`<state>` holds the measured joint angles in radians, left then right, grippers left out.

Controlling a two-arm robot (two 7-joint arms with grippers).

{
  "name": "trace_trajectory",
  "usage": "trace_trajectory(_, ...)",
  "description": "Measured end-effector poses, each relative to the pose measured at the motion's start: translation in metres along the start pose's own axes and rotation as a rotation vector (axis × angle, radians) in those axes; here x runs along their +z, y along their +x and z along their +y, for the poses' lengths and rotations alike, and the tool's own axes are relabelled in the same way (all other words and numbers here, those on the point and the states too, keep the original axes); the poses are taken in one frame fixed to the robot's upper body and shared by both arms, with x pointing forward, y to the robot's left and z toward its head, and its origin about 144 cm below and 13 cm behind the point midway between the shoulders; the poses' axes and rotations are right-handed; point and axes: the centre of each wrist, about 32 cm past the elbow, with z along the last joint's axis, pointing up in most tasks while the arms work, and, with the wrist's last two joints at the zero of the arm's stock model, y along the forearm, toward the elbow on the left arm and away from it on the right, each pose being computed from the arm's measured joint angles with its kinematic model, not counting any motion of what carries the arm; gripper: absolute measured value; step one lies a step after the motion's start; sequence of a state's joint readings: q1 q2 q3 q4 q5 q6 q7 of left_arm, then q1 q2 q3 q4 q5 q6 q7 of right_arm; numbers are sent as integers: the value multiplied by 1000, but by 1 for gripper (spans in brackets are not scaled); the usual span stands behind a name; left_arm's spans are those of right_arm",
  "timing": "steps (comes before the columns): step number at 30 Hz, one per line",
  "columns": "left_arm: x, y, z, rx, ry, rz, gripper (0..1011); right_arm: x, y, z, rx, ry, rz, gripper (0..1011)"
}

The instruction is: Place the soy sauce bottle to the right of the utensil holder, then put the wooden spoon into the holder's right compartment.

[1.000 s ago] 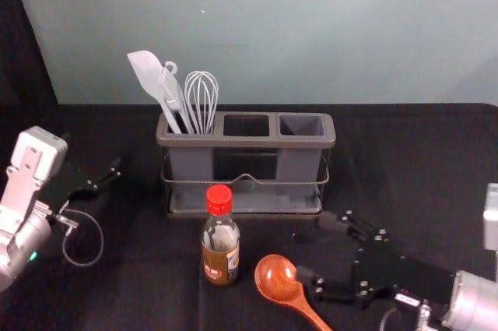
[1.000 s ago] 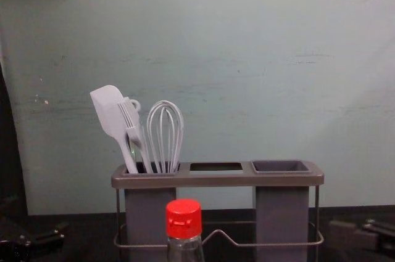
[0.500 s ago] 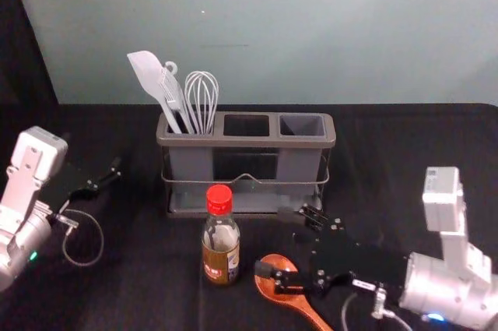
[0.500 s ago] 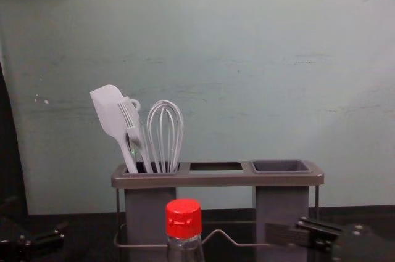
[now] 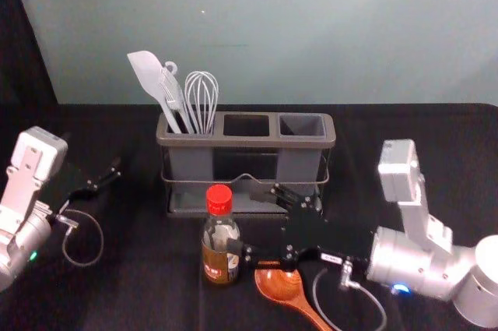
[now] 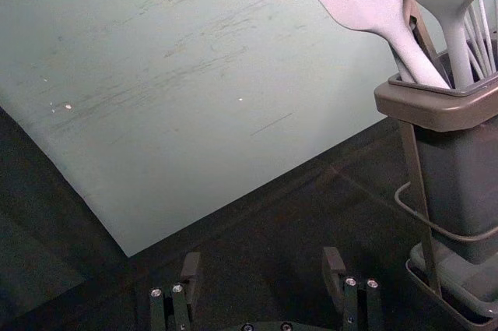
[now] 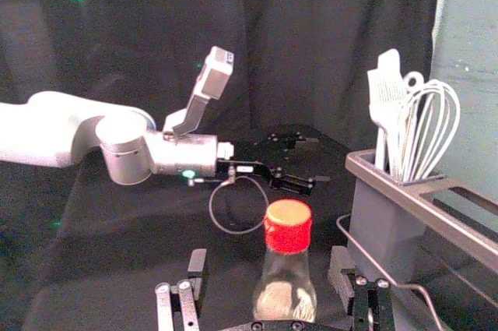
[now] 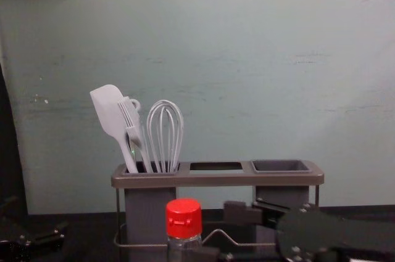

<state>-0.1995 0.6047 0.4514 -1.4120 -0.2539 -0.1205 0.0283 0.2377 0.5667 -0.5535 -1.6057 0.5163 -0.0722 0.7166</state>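
- Soy sauce bottle [image 5: 218, 236]: the right end effector [image 7: 269, 261], parted and grasping nothing, lines up on it from the side, probably to clasp it standing.
- Its long axis is vertical, cap [image 5: 219, 199] up, in front of the utensil holder [image 5: 246, 142].
- Wooden spoon [image 5: 289, 290] lies to its right, handle [image 5: 314, 315] towards the robot.
- Left end effector [image 6: 262, 261] idles at left, released.

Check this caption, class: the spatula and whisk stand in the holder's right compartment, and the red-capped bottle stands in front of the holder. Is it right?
The compartment is wrong: in the head view, the spatula and whisk stand in the left compartment of the holder, and the red-capped bottle stands in front of the holder.
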Motion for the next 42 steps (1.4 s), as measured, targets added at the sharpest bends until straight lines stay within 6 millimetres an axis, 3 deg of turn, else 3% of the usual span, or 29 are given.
trace_trajectory(18,0,0,0,0,0,0,1012,3,16,38,11,-12,9,1003)
trace_trajectory(36,0,0,0,0,0,0,1012,2,16,43,5,-13,4,1003)
trace_trajectory(42,0,0,0,0,0,0,1011,2,16,43,5,-13,3,893)
